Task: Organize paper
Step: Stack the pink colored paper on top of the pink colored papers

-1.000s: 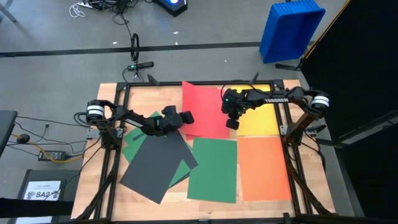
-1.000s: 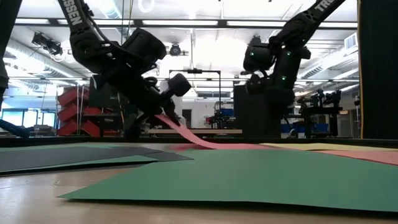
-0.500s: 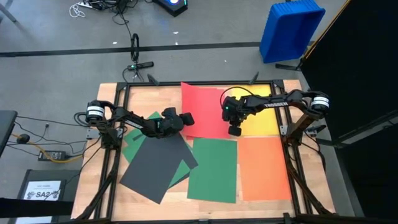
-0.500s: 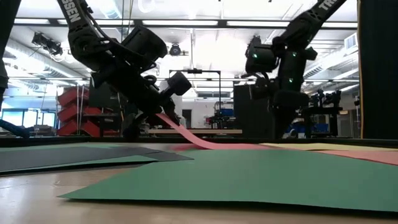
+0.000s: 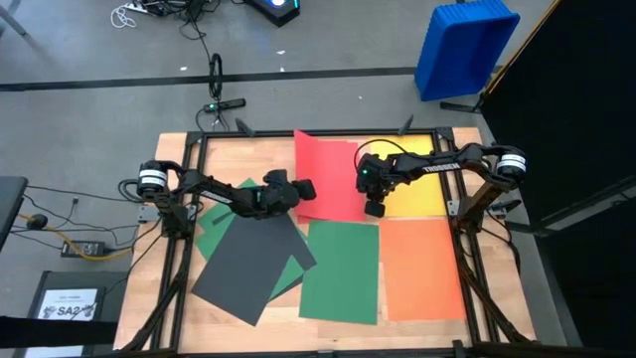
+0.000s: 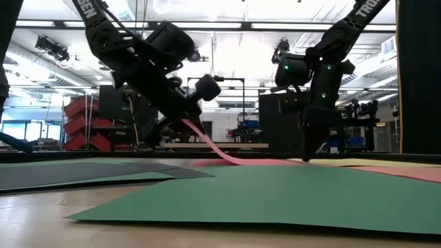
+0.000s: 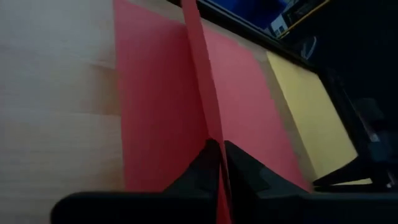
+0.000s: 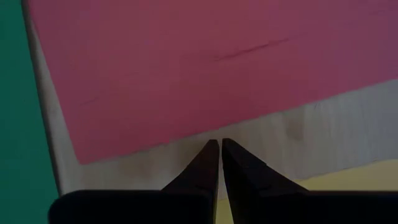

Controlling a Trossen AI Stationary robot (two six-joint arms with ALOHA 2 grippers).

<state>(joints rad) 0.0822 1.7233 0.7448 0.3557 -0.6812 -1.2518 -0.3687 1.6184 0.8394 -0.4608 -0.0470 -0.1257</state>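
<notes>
The red paper (image 5: 333, 174) lies at the table's far middle with its left edge raised. My left gripper (image 5: 306, 187) is shut on that edge. Beside it are the yellow paper (image 5: 415, 191), the orange paper (image 5: 422, 267), green paper (image 5: 341, 270) and a dark grey paper (image 5: 246, 261) that lies over more green paper (image 5: 212, 237). My right gripper (image 5: 375, 209) is shut and points down at bare wood (image 8: 273, 134), just off the red paper's near right corner (image 8: 84, 149). My left gripper pinches the red paper's left edge (image 7: 210, 127) between its two fingers, coming from the table's left and slanting down. That edge is lifted and curves down (image 6: 213, 148) to the rest of the sheet, which lies flat on the table. My right gripper's shut tips (image 6: 305, 156) reach down to about table level; I cannot tell whether they touch the wood.
A black frame (image 5: 194, 199) runs round the table top. A blue bin (image 5: 465, 45) stands on the floor beyond the far right corner. A white sheet marked SA2 (image 5: 70, 303) lies off the table at the near left.
My left gripper has risen a little and gone toward the table's right, lifting the red paper's held edge higher while the rest stays flat. My right gripper has sunk toward the table and come slightly toward the near edge, still shut.
</notes>
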